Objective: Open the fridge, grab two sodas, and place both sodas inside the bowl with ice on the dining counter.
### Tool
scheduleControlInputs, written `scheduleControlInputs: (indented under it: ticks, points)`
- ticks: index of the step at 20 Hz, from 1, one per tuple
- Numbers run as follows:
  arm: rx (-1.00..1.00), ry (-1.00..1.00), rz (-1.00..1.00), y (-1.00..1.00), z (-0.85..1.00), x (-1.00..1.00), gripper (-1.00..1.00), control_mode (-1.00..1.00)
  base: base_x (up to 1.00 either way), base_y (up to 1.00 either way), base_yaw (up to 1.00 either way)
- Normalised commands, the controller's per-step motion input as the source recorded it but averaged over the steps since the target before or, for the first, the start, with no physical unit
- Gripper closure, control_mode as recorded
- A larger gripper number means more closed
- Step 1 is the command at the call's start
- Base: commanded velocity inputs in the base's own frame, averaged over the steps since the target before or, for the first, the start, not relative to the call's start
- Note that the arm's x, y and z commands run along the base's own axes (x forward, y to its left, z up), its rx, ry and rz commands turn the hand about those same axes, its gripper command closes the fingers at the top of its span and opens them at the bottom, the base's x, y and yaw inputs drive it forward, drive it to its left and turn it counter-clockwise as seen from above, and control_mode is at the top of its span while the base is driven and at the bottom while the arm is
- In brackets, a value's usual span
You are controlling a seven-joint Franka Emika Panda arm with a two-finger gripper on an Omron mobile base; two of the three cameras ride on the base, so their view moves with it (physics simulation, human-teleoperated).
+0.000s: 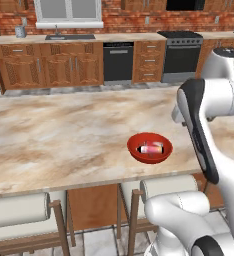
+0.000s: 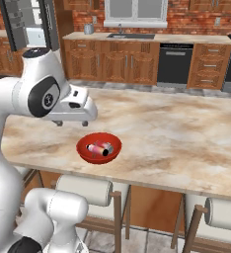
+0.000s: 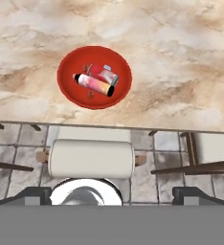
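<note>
The red bowl [image 1: 134, 153] [image 2: 88, 157] [image 3: 71, 67] sits near the front edge of the dining counter [image 1: 64, 135] [image 2: 176, 138] [image 3: 181, 57]. Both sodas lie on their sides in it, touching: the red one [image 3: 104, 73] [image 1: 154, 148] [image 2: 105, 147] and the pale pink one with a dark top [image 3: 95, 85] [image 1: 145, 149] [image 2: 95, 148]. My gripper [image 2: 72, 123] [image 3: 112, 194] hangs open above the counter edge, up and to the side of the bowl, holding nothing. The fridge [image 2: 36, 34] is at the far back left, and its door seems to stand open.
Cream-cushioned stools [image 1: 19, 210] [image 2: 83, 190] [image 3: 91, 158] stand tucked under the counter's near edge. Across the aisle runs the wall counter with sink [image 1: 69, 37], dishwasher [image 1: 118, 62] and stove [image 1: 181, 55]. My own arm [image 1: 204, 125] blocks part of the counter's right side.
</note>
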Motion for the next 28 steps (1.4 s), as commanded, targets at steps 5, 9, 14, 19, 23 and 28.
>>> scheduleControlInputs:
  ticks: [5, 9, 14, 19, 23, 28]
  points:
    - [0.03, 0.02, 0.05, -0.07, -0.12, 0.47, -1.00, -1.00, 0.00, 0.00, 0.00]
    - [0.03, 0.06, 0.05, 0.00, -0.23, 0.48, -1.00, -1.00, 0.00, 0.00, 0.00]
    - [0.04, 0.07, 0.05, 0.00, -0.26, 0.46, -1.00, -1.00, 0.00, 0.00, 0.00]
    - [0.05, 0.08, 0.05, 0.00, -0.25, 0.41, -1.00, -1.00, 0.00, 0.00, 0.00]
    - [0.06, 0.12, 0.03, 0.00, -0.27, 0.26, -1.00, -1.00, 0.00, 0.00, 0.00]
    - [0.06, 0.12, 0.01, 0.00, -0.29, 0.14, -1.00, -1.00, 0.00, 0.00, 0.00]
